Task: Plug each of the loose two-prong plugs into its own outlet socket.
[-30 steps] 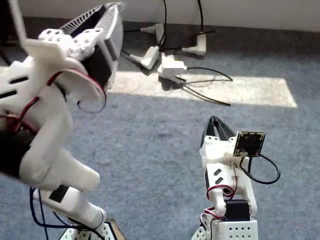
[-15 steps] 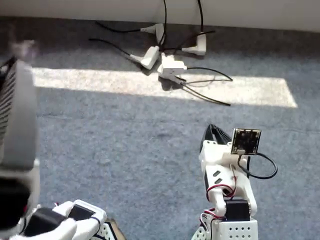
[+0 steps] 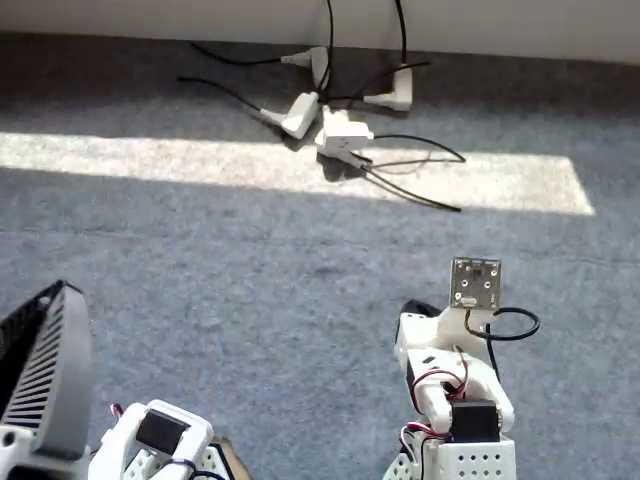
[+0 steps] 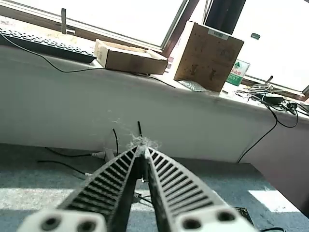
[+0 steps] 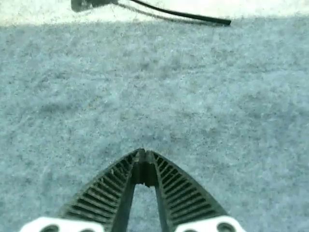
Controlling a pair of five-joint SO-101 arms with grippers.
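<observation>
high view: the loose plugs lie well away from me, at the far edge of the grey carpet (image 3: pixel 250 260), close to the wall. one angled white plug (image 3: pixel 299 114) sits just beside a white outlet block (image 3: pixel 343 133). a second plug (image 3: pixel 397 97) lies behind it, and a third plug (image 3: pixel 311 60) is nearer the wall. black cables (image 3: pixel 410 190) trail from the cluster across a sunlit strip (image 3: pixel 150 160). bare carpet lies between my arms and that cluster.

my left claw (image 3: pixel 45 370) is held high above the near corner of the carpet. in the left wrist view it (image 4: pixel 143 151) is closed with its ribbed fingers meeting at the tips, gripping nothing. it points at a white wall (image 4: pixel 72 96) under a ledge that carries two cardboard boxes (image 4: pixel 130 55) and a keyboard (image 4: pixel 43 41). my own fingers cover most of the plug cluster.

my right claw (image 5: pixel 143 155) is closed and empty too, aimed down at plain carpet, with one black cable end (image 5: pixel 183 15) lying well beyond it.
</observation>
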